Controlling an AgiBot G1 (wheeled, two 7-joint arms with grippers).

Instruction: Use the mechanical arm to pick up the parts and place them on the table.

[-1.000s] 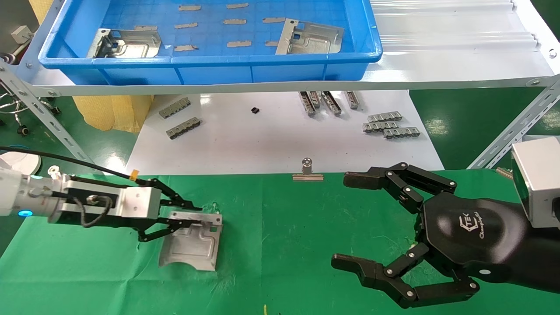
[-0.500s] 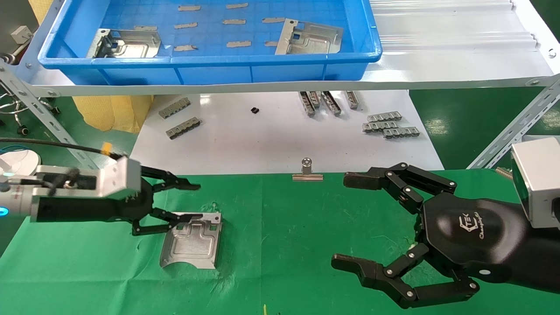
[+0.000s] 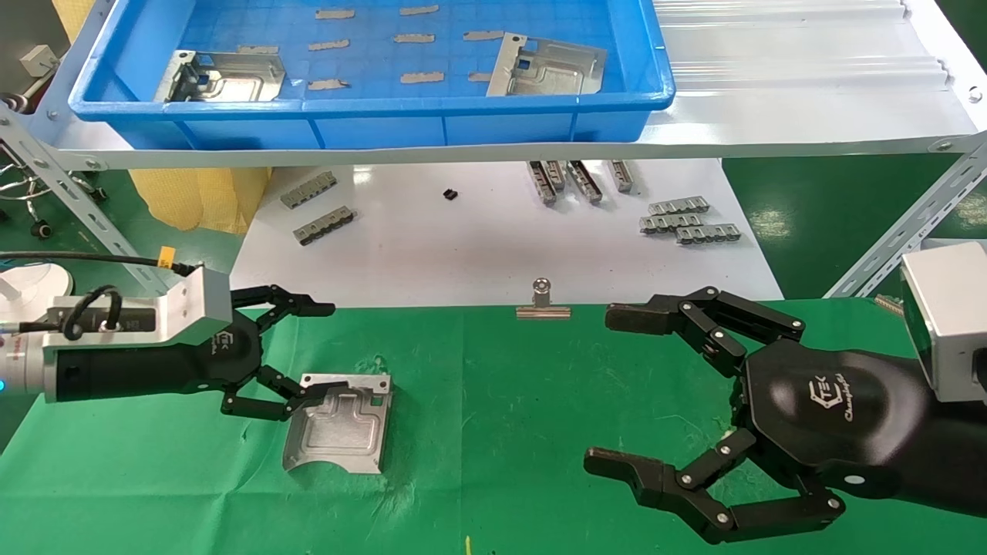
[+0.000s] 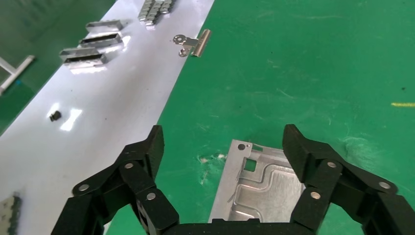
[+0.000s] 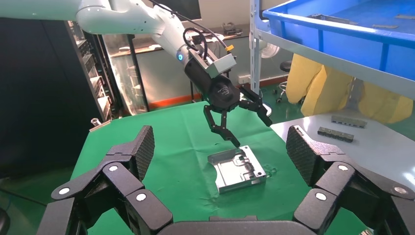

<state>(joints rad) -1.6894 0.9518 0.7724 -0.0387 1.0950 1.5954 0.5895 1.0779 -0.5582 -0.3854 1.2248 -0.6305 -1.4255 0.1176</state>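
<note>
One silver part (image 3: 339, 424) lies flat on the green table (image 3: 493, 401); it also shows in the left wrist view (image 4: 266, 186) and the right wrist view (image 5: 237, 169). The mechanical arm, my left gripper (image 3: 316, 351) (image 4: 225, 142), hangs open just left of and above it. One fingertip sits close over the plate's left edge, and I cannot tell whether it touches. Two more parts (image 3: 227, 77) (image 3: 547, 69) rest in the blue tray. My right gripper (image 3: 609, 389) (image 5: 220, 142) is parked open and empty over the table's right side.
The blue tray (image 3: 370, 108) stands on a raised shelf at the back. Below it a white board (image 3: 478, 239) carries grey toothed strips (image 3: 686, 220). A binder clip (image 3: 542, 304) holds the cloth's far edge. A slanted shelf brace (image 3: 910, 223) runs at the right.
My left gripper has let go of the plate, opened and risen while turning its wrist. The plate now lies flat on the cloth. The right arm has not moved.
</note>
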